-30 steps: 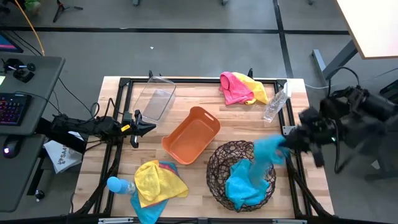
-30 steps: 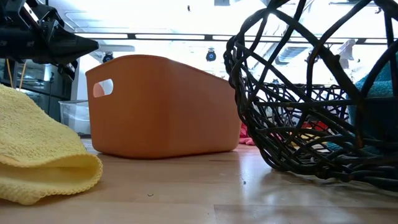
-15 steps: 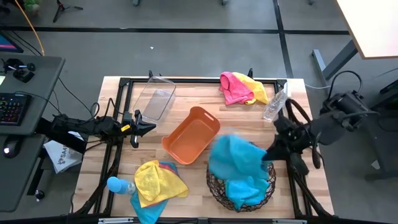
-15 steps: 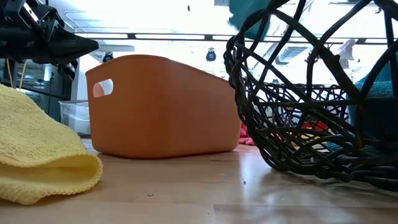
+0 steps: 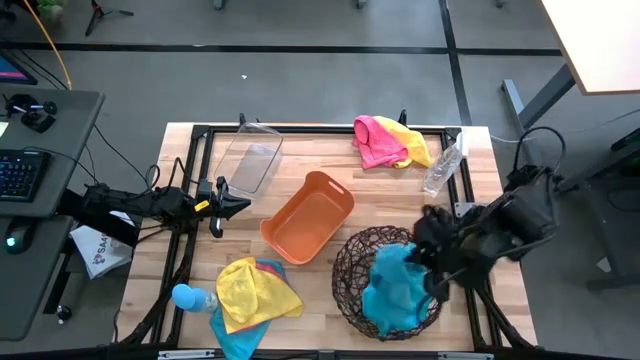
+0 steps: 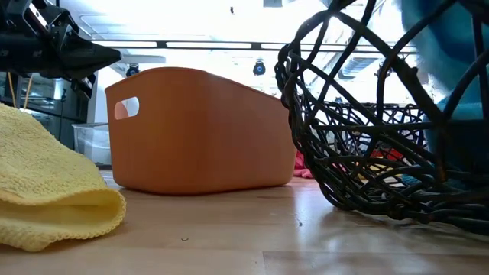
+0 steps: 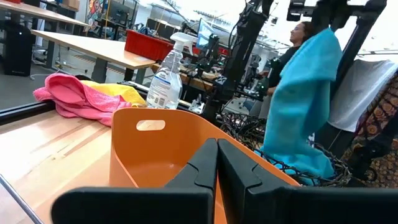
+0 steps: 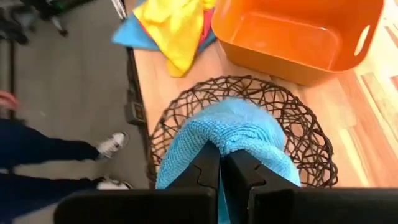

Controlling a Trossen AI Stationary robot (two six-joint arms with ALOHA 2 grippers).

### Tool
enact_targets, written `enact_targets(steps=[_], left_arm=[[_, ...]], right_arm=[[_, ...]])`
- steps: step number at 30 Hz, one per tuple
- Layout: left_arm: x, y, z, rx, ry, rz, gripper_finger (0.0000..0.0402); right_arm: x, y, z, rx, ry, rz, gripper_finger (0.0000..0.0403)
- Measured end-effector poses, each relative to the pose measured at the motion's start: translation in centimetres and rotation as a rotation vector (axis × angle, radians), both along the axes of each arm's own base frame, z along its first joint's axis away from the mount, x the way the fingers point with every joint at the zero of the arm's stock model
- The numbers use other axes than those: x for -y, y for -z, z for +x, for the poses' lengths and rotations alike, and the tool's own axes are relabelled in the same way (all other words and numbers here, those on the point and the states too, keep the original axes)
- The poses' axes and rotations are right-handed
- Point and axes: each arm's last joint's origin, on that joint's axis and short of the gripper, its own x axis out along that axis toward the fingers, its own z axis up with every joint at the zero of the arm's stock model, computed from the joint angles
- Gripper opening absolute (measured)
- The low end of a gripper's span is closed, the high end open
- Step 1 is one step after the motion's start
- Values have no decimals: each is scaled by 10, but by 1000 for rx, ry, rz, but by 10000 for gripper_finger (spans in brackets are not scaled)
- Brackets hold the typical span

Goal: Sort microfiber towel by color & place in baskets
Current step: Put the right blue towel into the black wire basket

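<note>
Right gripper [image 8: 219,163] pinches a sky blue towel [image 8: 239,134] over the wire basket [image 5: 352,262] at lower right, ready to drop it with its colour-mates; left gripper [image 7: 217,163] waits pressed together

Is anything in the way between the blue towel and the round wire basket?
Nothing visible is. The right pincer is shut on the blue towel, which hangs right over the open top of the wire basket. Another blue cloth already lies inside.
</note>
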Motion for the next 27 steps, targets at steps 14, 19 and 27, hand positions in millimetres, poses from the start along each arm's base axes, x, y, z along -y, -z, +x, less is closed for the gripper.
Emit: enact_targets(steps=[14,19,27], left_arm=[[0,0,0,0,0,0,1],[0,0,0,0,0,0,1],[0,0,0,0,0,0,1]], right_arm=[[-34,52,31,-178,4,-124,0],[-27,105,19,-410,84,-125,0],[-3,140,17,-373,270,154,29]])
